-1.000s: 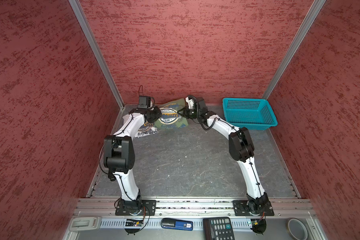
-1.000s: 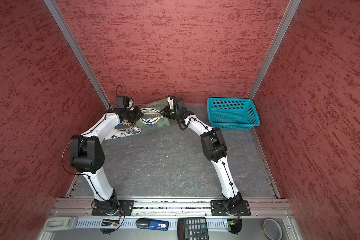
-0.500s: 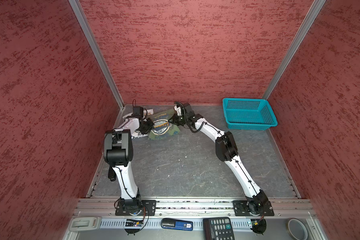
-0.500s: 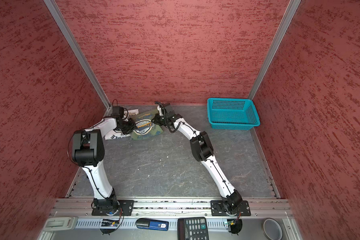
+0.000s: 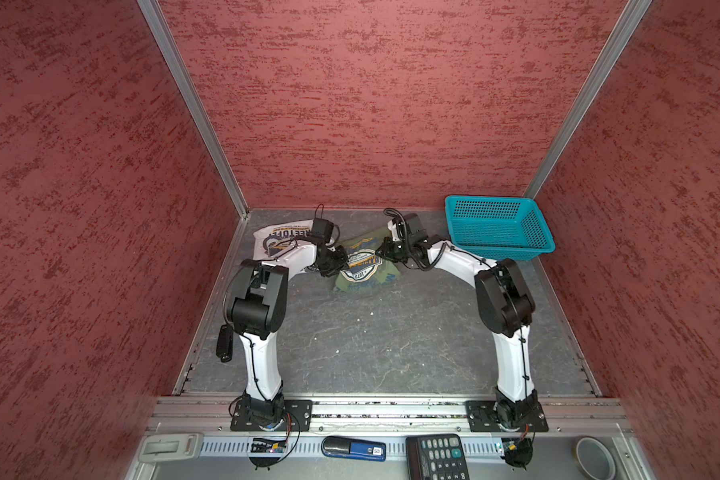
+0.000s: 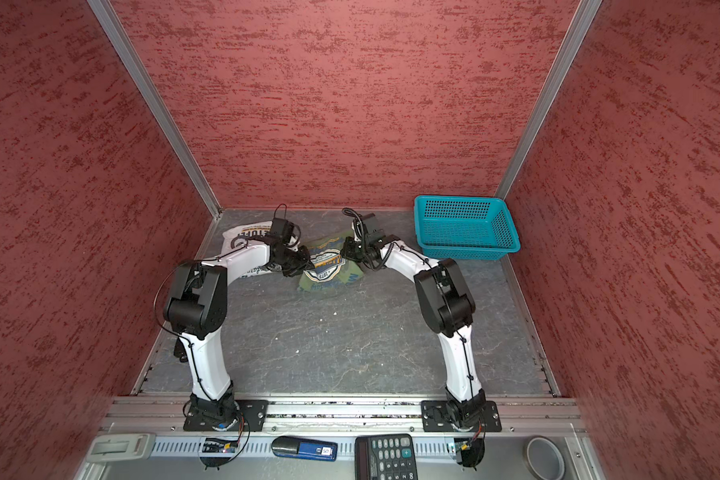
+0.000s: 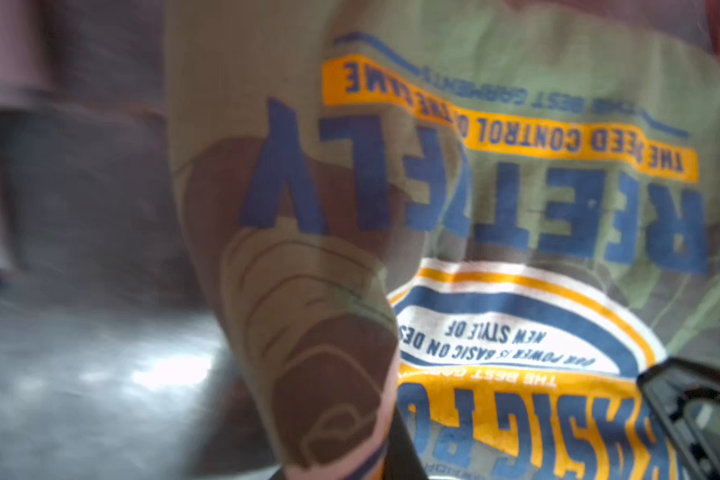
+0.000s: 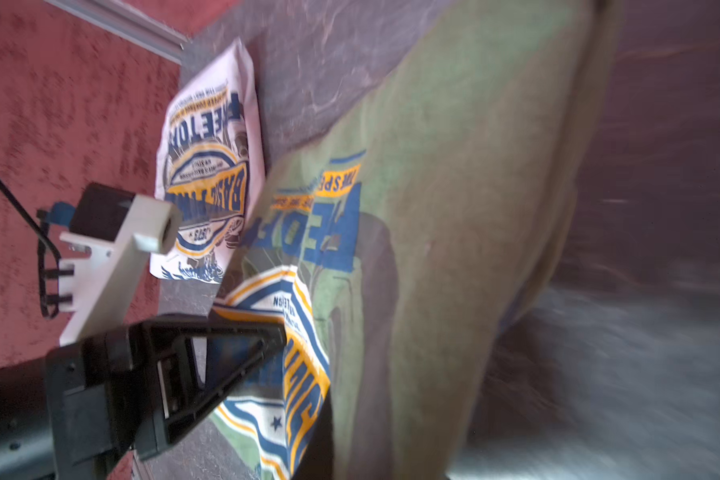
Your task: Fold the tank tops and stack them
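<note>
The olive green tank top [image 5: 364, 270] [image 6: 329, 272], with its blue-yellow badge print, hangs between my two grippers at the back of the table. My left gripper [image 5: 341, 259] [image 6: 306, 264] is shut on its left edge. My right gripper [image 5: 381, 251] [image 6: 346, 251] is shut on its right edge. The green cloth [image 7: 516, 208] covers most of the left wrist view and partly hides my own jaws there. In the right wrist view the green top [image 8: 454, 208] drapes past the left gripper's fingers [image 8: 225, 357]. The white tank top [image 5: 281, 241] [image 6: 244, 237] [image 8: 208, 178] lies folded in the back left corner, partly under my left arm.
A teal perforated basket [image 5: 495, 228] [image 6: 462, 226] stands at the back right. Red walls close in the table on three sides. On the front ledge lie a calculator [image 5: 437, 455], a blue device [image 5: 354, 449] and a tape roll [image 5: 595, 457].
Both grippers kept hold of the green top. Half a second ago they had reached left and low beside the white top; now they have come back right, with the green top away from the white one.
</note>
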